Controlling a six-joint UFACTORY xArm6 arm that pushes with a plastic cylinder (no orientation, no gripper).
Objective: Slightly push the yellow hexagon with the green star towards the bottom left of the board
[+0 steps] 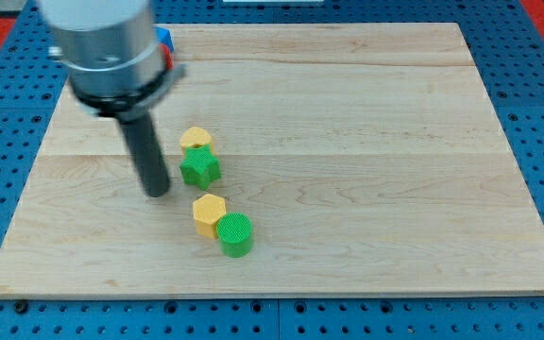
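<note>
The yellow hexagon [209,213] lies left of the board's middle, touching a green cylinder [235,234] at its lower right. The green star [199,167] sits just above the hexagon with a small gap between them. A yellow heart-shaped block [195,140] touches the star's top. My tip [156,192] is moving just over the board left of the star and up-left of the hexagon, touching neither.
The wooden board [366,142] lies on a blue perforated table. A blue block [163,37] and a red block [167,62] sit at the board's top left, mostly hidden behind the arm's grey body [107,47].
</note>
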